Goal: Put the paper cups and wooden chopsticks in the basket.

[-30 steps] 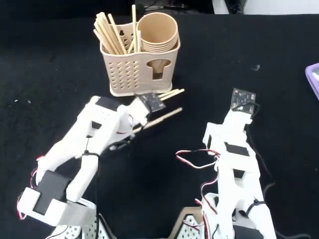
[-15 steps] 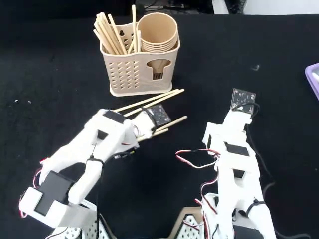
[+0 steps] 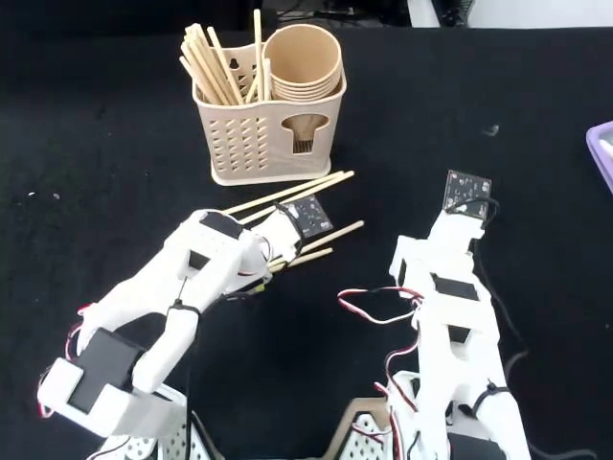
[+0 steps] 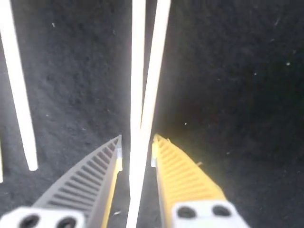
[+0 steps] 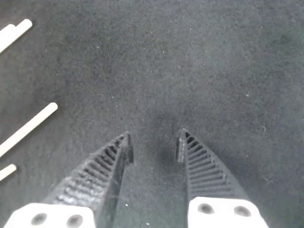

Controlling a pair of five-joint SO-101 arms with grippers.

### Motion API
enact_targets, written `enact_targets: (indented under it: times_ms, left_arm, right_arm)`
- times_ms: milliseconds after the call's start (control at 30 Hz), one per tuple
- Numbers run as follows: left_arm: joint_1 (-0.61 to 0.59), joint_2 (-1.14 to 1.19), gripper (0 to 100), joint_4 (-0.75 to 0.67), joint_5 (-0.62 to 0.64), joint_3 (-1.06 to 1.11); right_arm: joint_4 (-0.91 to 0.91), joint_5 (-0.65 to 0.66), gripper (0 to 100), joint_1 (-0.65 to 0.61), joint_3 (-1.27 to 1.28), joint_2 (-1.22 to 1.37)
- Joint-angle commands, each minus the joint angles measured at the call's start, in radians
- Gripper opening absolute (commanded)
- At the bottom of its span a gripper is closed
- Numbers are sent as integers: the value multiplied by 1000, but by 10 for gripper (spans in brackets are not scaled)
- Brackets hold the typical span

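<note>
No text, number or sign can be read anywhere. The basket [image 3: 263, 139], at about eleven o'clock on the table [image 3: 536, 96], and the paper cups [image 3: 305, 57] standing in it carry no legible print. The small dark board [image 3: 466, 195] at the right arm's wrist, toward three o'clock, bears marks too small to make out.

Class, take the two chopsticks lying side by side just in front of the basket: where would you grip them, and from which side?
Grip the chopsticks near mid-length, coming straight down from above with the jaws set across them. They lie flat and close together on the table, so one pinch there could probably lift both in balance.
</note>
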Motion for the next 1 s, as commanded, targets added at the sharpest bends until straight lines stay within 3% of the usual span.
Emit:
enact_targets:
  times_ms: [0,200,333,467,833,967]
  left_arm:
    - [22,74,116,-25,38,-74]
    - [31,218,112,-6,40,-180]
    - [21,218,23,81,40,-242]
    - [-41,169,32,195,35,-317]
    - [-166,-364,30,371,-3,-194]
    - [-124,-612,30,437,38,-174]
  right_arm:
    - [-25,-2,159,-12,-47,-24]
    - [-25,-2,159,-12,-47,-24]
    - [-25,-2,159,-12,-47,-24]
    - [-25,-2,159,-12,-47,-24]
    - [-25,-2,159,-11,-47,-24]
    - [-25,-2,159,-11,-47,-24]
